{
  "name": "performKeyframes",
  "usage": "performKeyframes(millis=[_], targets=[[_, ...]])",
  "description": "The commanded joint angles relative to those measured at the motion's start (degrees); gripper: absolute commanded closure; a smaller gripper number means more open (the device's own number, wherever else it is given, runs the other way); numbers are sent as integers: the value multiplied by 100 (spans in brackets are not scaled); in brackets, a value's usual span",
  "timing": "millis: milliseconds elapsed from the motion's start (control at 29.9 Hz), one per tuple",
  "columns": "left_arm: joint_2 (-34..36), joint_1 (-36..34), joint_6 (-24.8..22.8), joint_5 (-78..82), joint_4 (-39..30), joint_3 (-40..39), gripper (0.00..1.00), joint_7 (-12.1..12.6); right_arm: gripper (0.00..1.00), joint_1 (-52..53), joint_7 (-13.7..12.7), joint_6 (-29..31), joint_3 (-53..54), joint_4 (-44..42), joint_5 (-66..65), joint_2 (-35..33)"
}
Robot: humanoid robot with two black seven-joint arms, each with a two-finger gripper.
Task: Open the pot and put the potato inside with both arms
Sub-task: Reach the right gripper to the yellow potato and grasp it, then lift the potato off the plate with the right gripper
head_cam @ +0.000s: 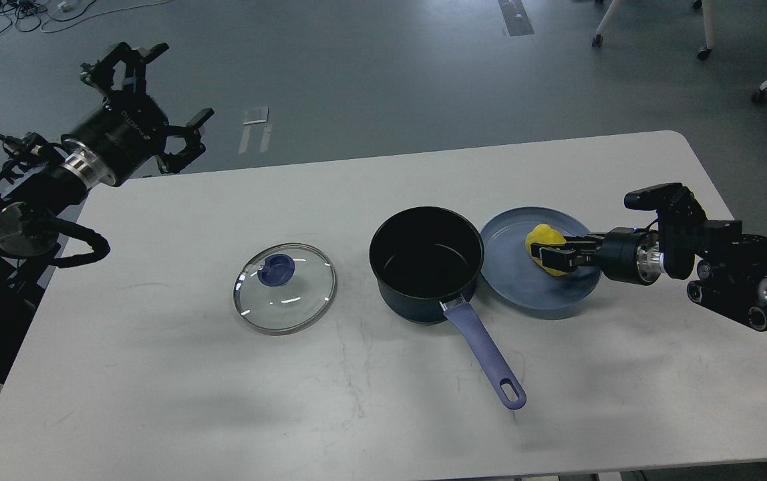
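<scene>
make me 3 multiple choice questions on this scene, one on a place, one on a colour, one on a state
1. Where does the glass lid lie?
A. on the pot
B. on the table, left of the pot
C. on the plate

2. What colour is the pot handle?
A. red
B. purple-blue
C. green

3. What is the state of the pot?
A. open and empty
B. covered
C. open with the potato inside

Answers:
1. B: the lid rests flat on the white table, apart from the pot.
2. B: the long handle looks purple-blue.
3. A: its dark inside is bare; the yellow potato sits on the blue plate, with the right gripper at it.
</scene>
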Motion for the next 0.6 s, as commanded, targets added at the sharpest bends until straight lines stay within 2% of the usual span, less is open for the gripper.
performKeyframes(millis=[0, 268, 435, 569], targets=[[0, 0, 18, 1, -3, 28, 2, 0, 62, 1, -1, -166, -6, -63, -2, 86], [0, 0, 26, 1, -3, 63, 1, 0, 62, 194, -1, -263, 38, 7, 15, 130], [0, 0, 26, 9, -3, 63, 2, 8, 69, 431, -1, -254, 11, 129, 15, -71], [-26, 0, 26, 9, -3, 72, 2, 8, 69, 606, -1, -254, 2, 305, 15, -264]])
